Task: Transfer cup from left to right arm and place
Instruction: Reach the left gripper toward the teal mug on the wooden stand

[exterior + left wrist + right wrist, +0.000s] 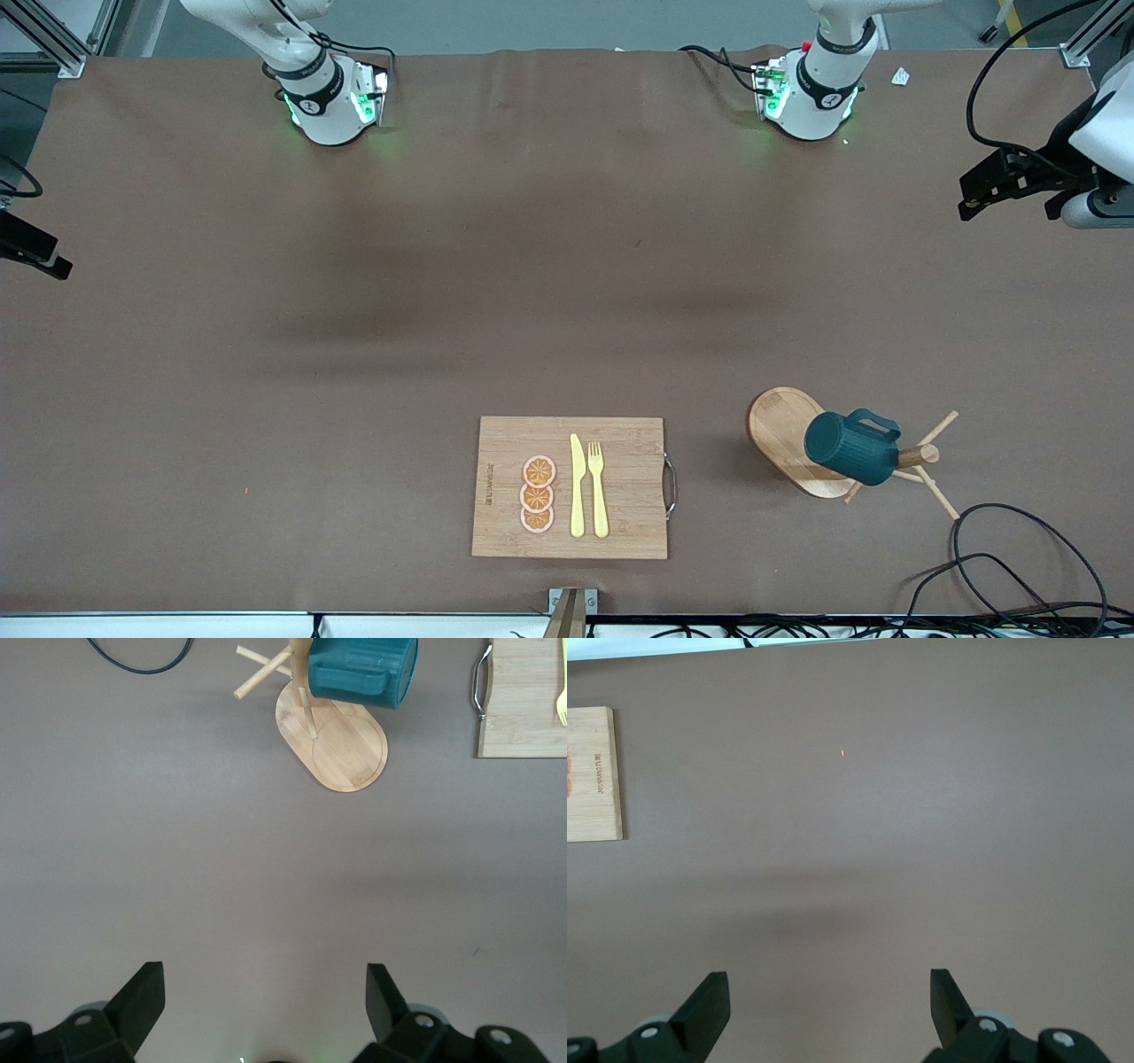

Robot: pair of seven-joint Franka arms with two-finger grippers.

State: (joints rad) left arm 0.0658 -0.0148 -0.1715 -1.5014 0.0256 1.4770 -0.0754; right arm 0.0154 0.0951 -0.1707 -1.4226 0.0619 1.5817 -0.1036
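The dark teal ribbed cup (850, 447) (363, 669) hangs tipped on a peg of a wooden mug stand (780, 425) (345, 744), toward the left arm's end of the table and near the front camera. In the left wrist view my left gripper (266, 970) is open above bare brown table, well apart from the cup and the stand. In the right wrist view my right gripper (830, 976) is also open over bare table, with nothing between its fingers. Both hands show at the sides of the front view, besides the two arm bases.
A wooden board (620, 443) (523, 709) (594, 771) lies near the front edge with a yellow knife (577, 487), a yellow fork (598, 487) and three orange slices (538, 494). A black cable (1019, 549) loops beside the stand. Dark equipment (1010, 177) overhangs the table's end.
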